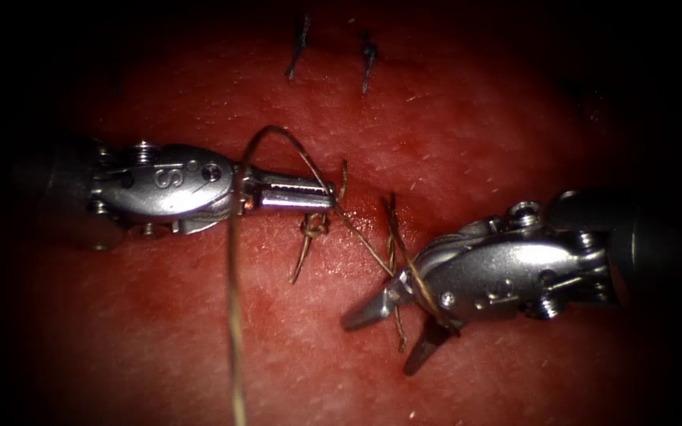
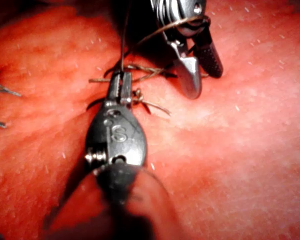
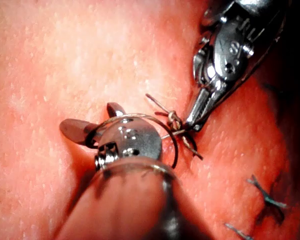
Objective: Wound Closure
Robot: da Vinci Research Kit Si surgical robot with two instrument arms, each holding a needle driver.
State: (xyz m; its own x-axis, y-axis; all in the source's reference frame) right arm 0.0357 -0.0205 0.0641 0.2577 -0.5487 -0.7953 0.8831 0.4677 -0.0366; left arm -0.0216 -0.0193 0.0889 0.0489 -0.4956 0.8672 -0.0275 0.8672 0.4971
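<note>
My left tool (image 1: pixel 327 197) comes in from the left, its jaws shut on the thread (image 1: pixel 232 300) just above a tied knot (image 1: pixel 315 226) with short tails. From those jaws the thread arches up and drops to the lower edge. Another strand runs right and winds around the neck of my right tool (image 1: pixel 380 345), whose jaws stand open with a short thread tail between them. The left wrist view has the left tool (image 2: pixel 121 79) by the knot (image 2: pixel 137 95) and the right tool (image 2: pixel 202 80) beyond. In the right wrist view, thread circles the right tool (image 3: pixel 92 120) beside the left tool (image 3: pixel 192 124).
A second stitch with upright tails (image 1: pixel 392 229) sits just right of the knot. Two dark older stitches (image 1: pixel 297 47) (image 1: pixel 366 59) lie at the far top of the tissue (image 1: pixel 515 118). Red fluid wets the surface around the knot.
</note>
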